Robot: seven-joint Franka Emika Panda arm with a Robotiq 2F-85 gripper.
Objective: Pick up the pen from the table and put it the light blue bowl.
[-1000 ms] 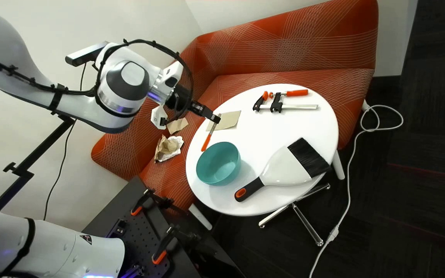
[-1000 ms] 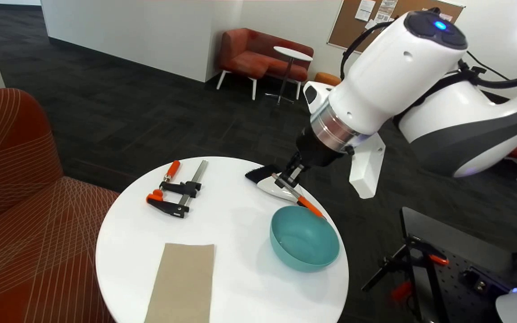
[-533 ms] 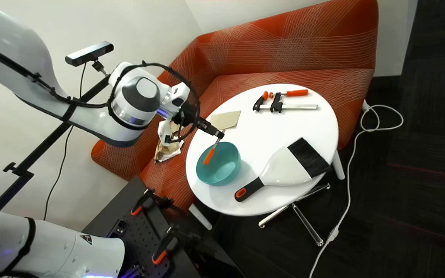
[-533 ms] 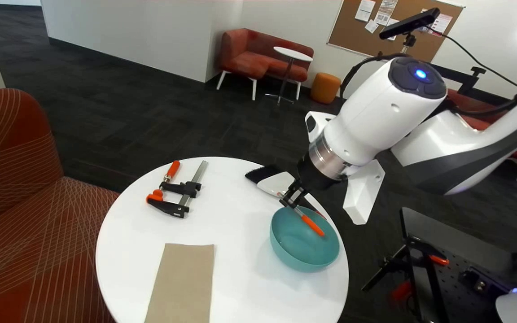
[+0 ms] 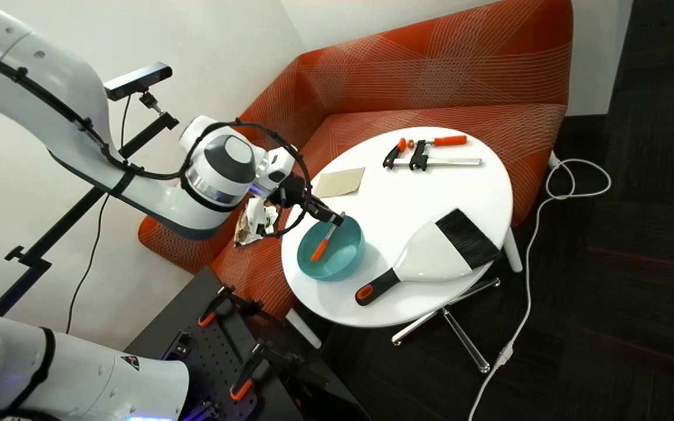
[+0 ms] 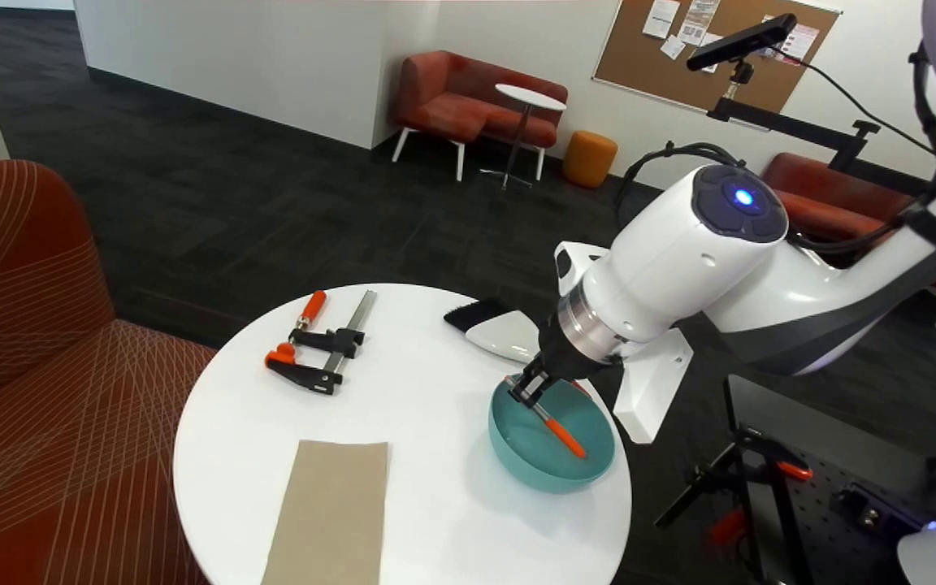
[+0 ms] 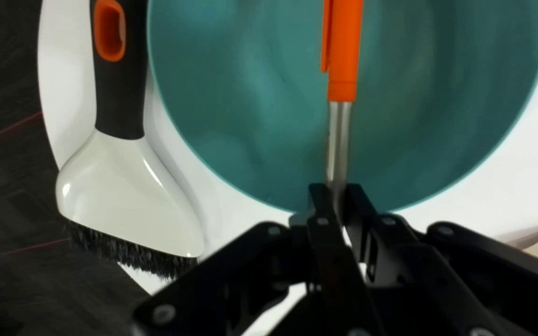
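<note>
The gripper [image 7: 337,192], almost fully closed with only a slim shaft between its tips, has hold of the pen [image 7: 342,95] by the silver end. The pen's long axis slants into the bowl [image 6: 517,463], orange end foremost, pointing toward the edge of the table [image 6: 427,463] nearest the robot's base [image 5: 79,368]. Whether it touches the bowl, I cannot tell.

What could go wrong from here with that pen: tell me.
The gripper pinches the orange pen by its silver part, close to the rim of the teal bowl; on release, that end could catch on the rim. The fingertips sit near the rim, so moving down might knock the bowl. It stands near the edge of the table, so a hard push could slide it off.
</note>
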